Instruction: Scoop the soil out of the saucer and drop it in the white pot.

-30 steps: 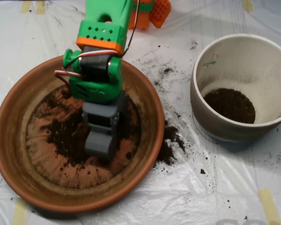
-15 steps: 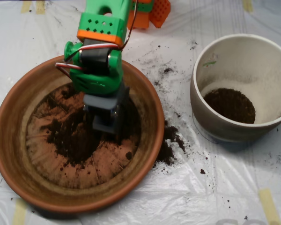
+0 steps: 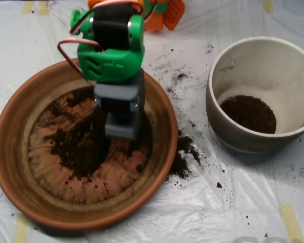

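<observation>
The terracotta saucer [image 3: 9, 167] lies at the left, with dark soil [image 3: 76, 147] spread over the middle and upper part of its ridged base. My grey scoop [image 3: 121, 129] hangs over the saucer's upper right part, above the soil, under the green wrist housing [image 3: 111, 55]. At the right stands the white pot [image 3: 216, 119], upright, with a patch of soil [image 3: 248, 114] on its bottom and dusty inner walls. The scoop is well left of the pot.
Spilled soil [image 3: 185, 152] lies on the plastic sheet beside the saucer's right rim, and finer crumbs [image 3: 178, 77] are scattered between saucer and pot. An orange part of the arm's base [image 3: 169, 12] sits at the top edge.
The scoop has drawn back from the lower middle of the soil toward the saucer's upper side and looks larger, as if lifted. The soil where it was shows a dragged patch.
</observation>
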Robot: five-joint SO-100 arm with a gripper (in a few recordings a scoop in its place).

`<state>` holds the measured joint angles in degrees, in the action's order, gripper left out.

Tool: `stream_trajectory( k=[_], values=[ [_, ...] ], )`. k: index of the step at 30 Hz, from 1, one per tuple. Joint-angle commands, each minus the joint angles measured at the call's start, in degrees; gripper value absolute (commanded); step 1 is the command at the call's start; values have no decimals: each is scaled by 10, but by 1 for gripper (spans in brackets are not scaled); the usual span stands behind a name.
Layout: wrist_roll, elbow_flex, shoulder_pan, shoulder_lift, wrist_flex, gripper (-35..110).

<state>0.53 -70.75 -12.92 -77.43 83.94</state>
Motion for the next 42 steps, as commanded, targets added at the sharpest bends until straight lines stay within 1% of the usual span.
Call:
stream_trajectory(
  k=[1,6,12,17,21,23,25,26,30,42],
  values=[
    [20,54,27,-126,15,-1],
    [32,38,91,-196,21,-1],
    [43,5,207,-276,21,-1],
    [47,-11,313,-287,18,-1],
    [37,-50,365,-275,-20,0],
    [30,-67,377,-272,-35,1],
    [20,-85,383,-272,-47,21],
    [18,-94,384,-275,-54,28],
    [11,-110,384,-278,-62,38],
    [2,-102,379,-277,-57,38]
  ],
)
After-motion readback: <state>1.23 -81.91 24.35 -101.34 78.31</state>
